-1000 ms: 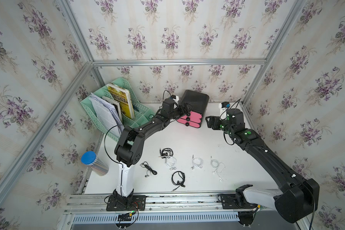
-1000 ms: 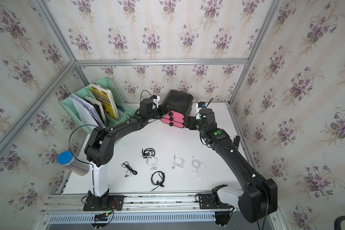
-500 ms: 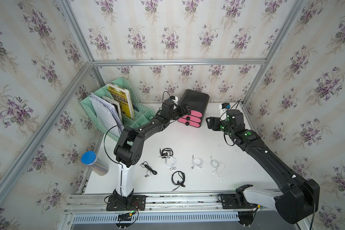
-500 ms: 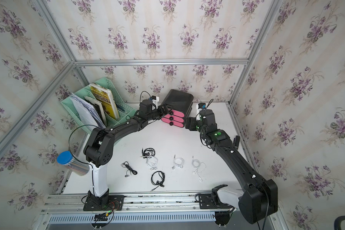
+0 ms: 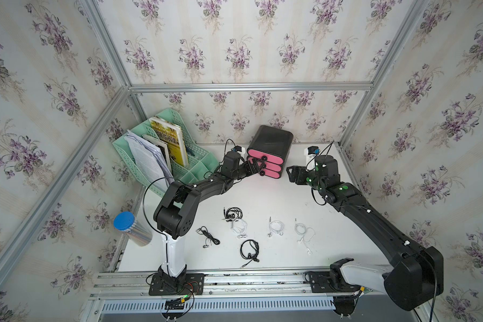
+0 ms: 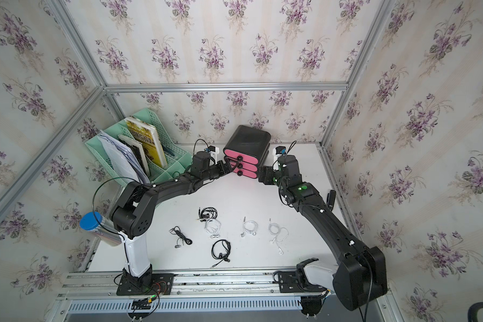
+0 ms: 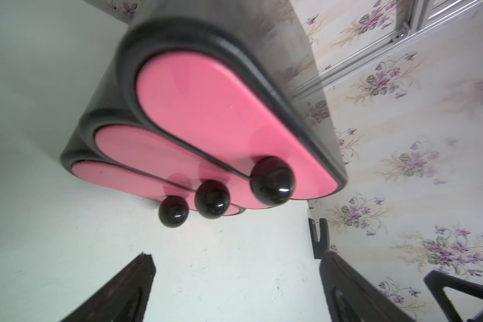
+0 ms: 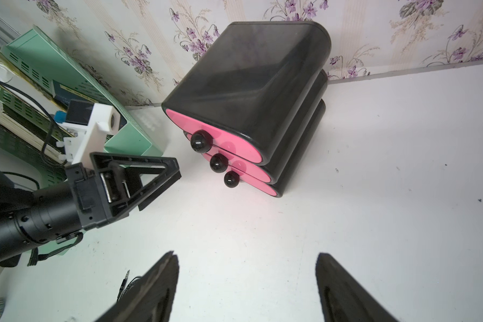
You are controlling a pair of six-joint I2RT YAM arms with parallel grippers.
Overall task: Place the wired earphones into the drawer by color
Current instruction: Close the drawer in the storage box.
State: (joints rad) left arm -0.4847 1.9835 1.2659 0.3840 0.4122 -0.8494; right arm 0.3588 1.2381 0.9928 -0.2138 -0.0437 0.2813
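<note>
**Operator:** Where is your left gripper?

**Robot:** My left gripper [image 5: 258,168] is a little above the centre of the frame in both top views. It is right in front of the drawer [image 5: 271,139], the black cabinet with three pink fronts by the back wall. My fingers [image 7: 123,292] are spread wide and pinch nothing. My left wrist view shows the top knob [image 7: 272,181], middle knob [image 7: 212,199] and bottom knob [image 7: 173,212] ahead of my fingertips, not between them.

**Operator:** Touching a knob?

**Robot:** No. My right wrist view shows bare table between that gripper and the knobs. I can't say for sure which knob I'm lined up with, but the middle one seems likeliest.

**Operator:** And the right one?

**Robot:** My right gripper [image 5: 289,174] hangs just right of the drawer in the frame, near it but apart, over the white table [image 5: 262,200]. Its jaws are also parted and empty.

**Operator:** The drawer fronts?

**Robot:** All three sit flush in their black rims.

**Operator:** The earphones?

**Robot:** The wired earphones [image 5: 275,228] lie loose on the table in the lower middle of the frame, well apart from both grippers. I count six:
- **Black:** the upper black set [image 5: 233,213], the left black set [image 5: 208,237] and the lower black set [image 5: 250,249].
- **White:** the left white set [image 5: 240,227] lies just below the upper black one. The right white set [image 5: 304,232] is farthest right, and the one I pointed at first lies between those two.

**Operator:** Anything else?

**Robot:** A mint-green file rack [image 5: 198,167] with papers stands left of the drawer. A silver can [image 5: 124,221] with a blue lid sits at the table's left edge.
</note>
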